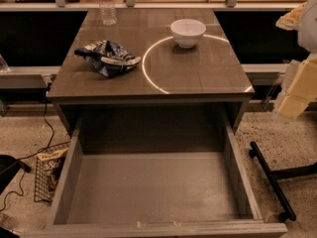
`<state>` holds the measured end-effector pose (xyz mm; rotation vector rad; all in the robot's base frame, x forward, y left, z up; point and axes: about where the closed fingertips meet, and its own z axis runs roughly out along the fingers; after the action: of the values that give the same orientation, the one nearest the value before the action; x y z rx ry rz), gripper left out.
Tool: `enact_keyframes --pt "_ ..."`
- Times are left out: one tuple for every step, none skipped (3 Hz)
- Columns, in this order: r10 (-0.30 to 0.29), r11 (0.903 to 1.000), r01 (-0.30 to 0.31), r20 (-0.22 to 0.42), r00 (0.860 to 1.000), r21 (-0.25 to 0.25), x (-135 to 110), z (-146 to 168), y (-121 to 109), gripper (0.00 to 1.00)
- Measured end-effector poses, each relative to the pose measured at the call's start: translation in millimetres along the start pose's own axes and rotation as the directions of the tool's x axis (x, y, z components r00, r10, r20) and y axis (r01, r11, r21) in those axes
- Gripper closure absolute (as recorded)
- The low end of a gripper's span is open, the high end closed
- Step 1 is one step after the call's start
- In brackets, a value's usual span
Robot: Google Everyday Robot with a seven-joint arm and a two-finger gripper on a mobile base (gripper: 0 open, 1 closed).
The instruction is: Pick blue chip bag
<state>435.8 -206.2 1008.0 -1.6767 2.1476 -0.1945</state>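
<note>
The blue chip bag [109, 57] is a crumpled dark navy foil bag with white patches. It lies on the left half of the grey cabinet top [198, 73], well to the left of a white bowl [187, 32]. My gripper [298, 89] shows as pale cream parts at the right edge of the camera view, beyond the cabinet's right side, well above the level of the top. It is far to the right of the bag and touches nothing that I can see.
The cabinet's large drawer [153, 187] is pulled out towards me. A clear water bottle [106, 5] stands at the back left of the top. A tan-and-brown snack bag [49, 167] lies on a wire rack on the floor at left. A black bar [270, 177] lies on the floor at right.
</note>
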Motion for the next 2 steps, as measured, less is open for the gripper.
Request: enact_keyframes --pt "0.0 1.0 0.0 0.0 1.0 0.0 0.0 -0.1 0.0 0.0" --pt "0.025 0.9985 -0.027 0.053 0.998 0.047 -12.8 7.8 -20.5 0.0"
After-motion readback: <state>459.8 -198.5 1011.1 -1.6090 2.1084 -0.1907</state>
